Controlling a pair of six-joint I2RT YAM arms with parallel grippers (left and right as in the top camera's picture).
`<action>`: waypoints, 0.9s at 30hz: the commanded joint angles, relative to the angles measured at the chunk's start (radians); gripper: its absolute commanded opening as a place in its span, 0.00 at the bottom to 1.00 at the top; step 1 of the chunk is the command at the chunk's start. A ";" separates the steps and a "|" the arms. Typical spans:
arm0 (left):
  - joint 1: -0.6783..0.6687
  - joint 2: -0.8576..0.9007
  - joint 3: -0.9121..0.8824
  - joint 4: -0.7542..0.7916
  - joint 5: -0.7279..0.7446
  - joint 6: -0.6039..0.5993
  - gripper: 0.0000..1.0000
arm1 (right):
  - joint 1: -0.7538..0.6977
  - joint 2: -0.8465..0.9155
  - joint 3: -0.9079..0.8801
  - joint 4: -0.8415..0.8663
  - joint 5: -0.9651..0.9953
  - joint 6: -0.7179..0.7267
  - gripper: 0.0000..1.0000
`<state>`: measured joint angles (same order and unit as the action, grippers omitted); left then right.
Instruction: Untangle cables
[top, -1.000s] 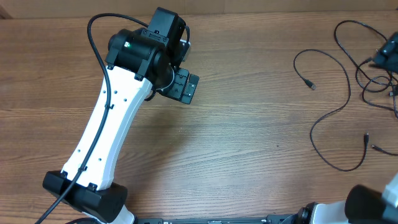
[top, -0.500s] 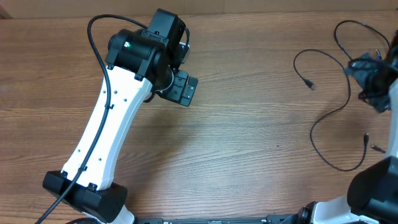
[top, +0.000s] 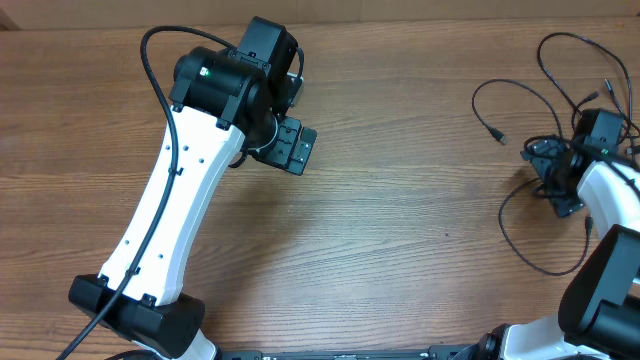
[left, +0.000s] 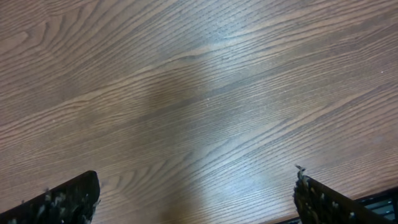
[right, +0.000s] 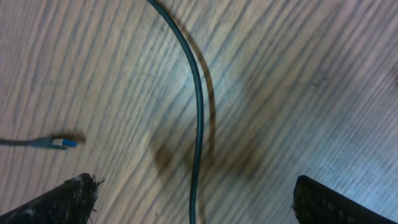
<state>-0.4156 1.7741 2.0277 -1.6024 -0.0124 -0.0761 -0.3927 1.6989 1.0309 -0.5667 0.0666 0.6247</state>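
Wood-grain bench (left: 199, 93) is all that lies under your left fingers (left: 62, 202). They stand spread wide with nothing between them. Every cord lies well away on the other arm's side, so I judge this arm is simply being held clear of the work.

Your right fingers (right: 71, 199) are spread too, tips low over the wood. One thin dark strand (right: 199, 106) runs down the middle of the gap between them and touches neither tip as far as the wrist view shows. Nothing is pinched yet, but the strand is lined up so that closing would catch it. Off to one side of the strand, just ahead of one tip, a small plug end (right: 62, 143) lies free on the bench.

Further out, the overhead view shows the cables (top: 501, 222) as loose open loops around those right fingers. One loop sweeps out toward the middle of the bench and curls back below them. The rest gather behind them toward the bench edge, where several strands cross. You cannot tell from here whether those crossings are true knots.

Starting on a single strand at the looser side looks sensible, since it can probably be drawn out without tightening the crossings. Watch that the plug end does not snag.
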 joint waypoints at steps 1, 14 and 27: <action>-0.004 -0.003 0.004 -0.006 -0.005 -0.018 1.00 | -0.003 0.000 -0.067 0.080 0.010 0.007 1.00; -0.004 -0.003 0.004 -0.034 -0.005 -0.018 0.99 | -0.003 0.061 -0.107 0.240 0.009 -0.026 0.04; -0.004 -0.003 0.004 -0.045 -0.005 -0.018 1.00 | -0.001 0.065 -0.106 0.236 0.010 -0.023 0.50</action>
<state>-0.4156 1.7741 2.0277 -1.6409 -0.0124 -0.0765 -0.3927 1.7592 0.9276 -0.3359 0.0669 0.6083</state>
